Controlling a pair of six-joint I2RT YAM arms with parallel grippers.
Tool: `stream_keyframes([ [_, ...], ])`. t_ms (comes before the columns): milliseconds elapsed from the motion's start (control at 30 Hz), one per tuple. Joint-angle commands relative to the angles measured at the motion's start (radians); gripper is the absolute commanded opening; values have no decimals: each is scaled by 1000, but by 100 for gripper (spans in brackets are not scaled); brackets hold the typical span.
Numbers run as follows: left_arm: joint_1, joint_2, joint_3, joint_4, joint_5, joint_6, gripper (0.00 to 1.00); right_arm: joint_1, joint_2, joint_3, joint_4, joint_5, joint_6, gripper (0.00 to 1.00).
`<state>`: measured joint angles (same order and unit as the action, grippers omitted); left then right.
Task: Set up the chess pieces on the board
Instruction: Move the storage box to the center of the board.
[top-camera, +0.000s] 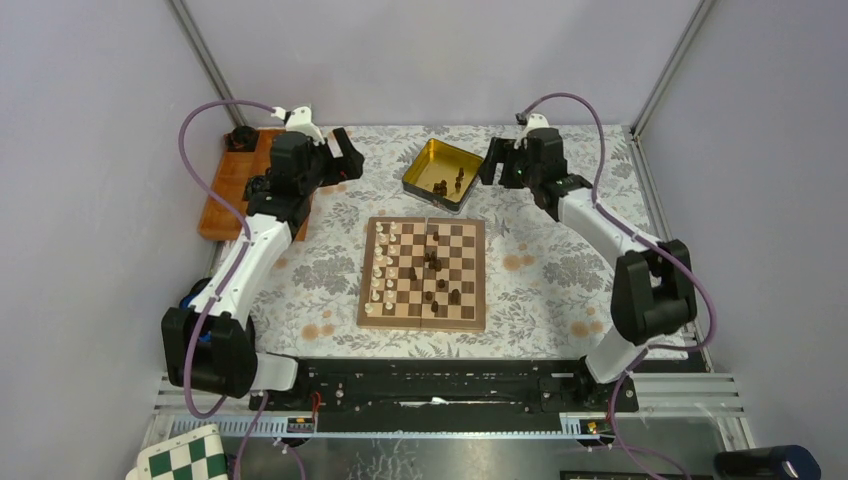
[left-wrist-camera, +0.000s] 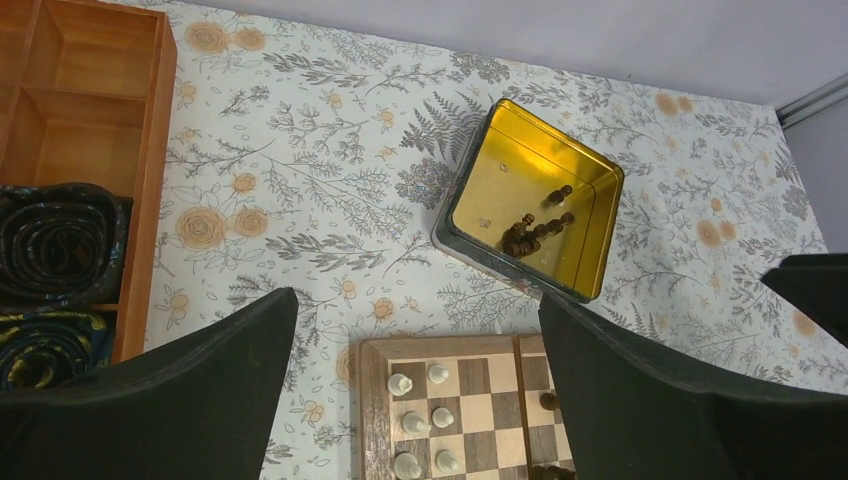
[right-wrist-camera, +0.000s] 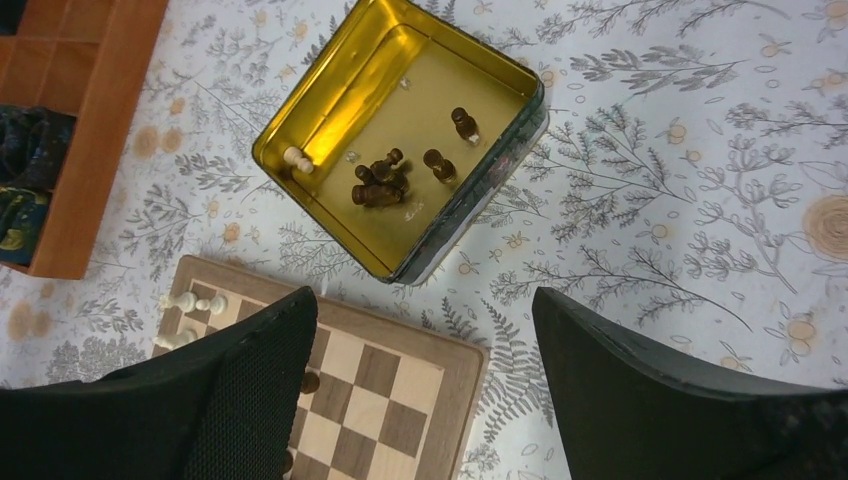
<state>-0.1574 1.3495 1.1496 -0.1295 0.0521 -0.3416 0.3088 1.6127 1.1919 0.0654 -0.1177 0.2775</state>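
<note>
At the near edge, a corner of a green-and-white checkered board (top-camera: 185, 458) shows. On the flowered surface (top-camera: 540, 280) lies the board (top-camera: 420, 324), with cream chess pieces (top-camera: 383, 268) along its left columns and dark chess pieces (top-camera: 437, 275) scattered mid-board. Beyond its far edge sits a gold-lined tin (right-wrist-camera: 430, 90) holding several dark pieces (right-wrist-camera: 380, 185) and one cream piece (right-wrist-camera: 297, 158). The left hand (left-wrist-camera: 415, 305) hangs between the tin and an orange tray (top-camera: 225, 195), fingers wide, empty. The right hand (right-wrist-camera: 422, 300) hangs by the tin's right side, also wide and empty.
</note>
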Motion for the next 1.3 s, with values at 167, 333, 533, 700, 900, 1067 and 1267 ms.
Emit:
stream_keyframes([
  [167, -17, 26, 40, -11, -14, 3, 99, 66, 258, 299, -236, 75, -3, 80],
  [333, -31, 28, 19, -12, -16, -5, 99, 101, 396, 443, -339, 174, 17, 79],
  [533, -48, 27, -8, -8, -13, -11, 99, 127, 526, 576, -404, 232, 33, 73],
  [700, -56, 18, -30, -1, -7, -9, 99, 140, 621, 681, -458, 274, 39, 65],
  [900, -60, 8, -50, 10, -1, -11, 99, 147, 707, 778, -509, 309, 39, 55],
  [1067, -60, -1, -65, 16, -7, -4, 99, 147, 753, 846, -541, 345, 18, 43],
  [1267, -60, 4, -78, 21, -9, -2, 99, 145, 764, 871, -533, 412, -9, 29],
])
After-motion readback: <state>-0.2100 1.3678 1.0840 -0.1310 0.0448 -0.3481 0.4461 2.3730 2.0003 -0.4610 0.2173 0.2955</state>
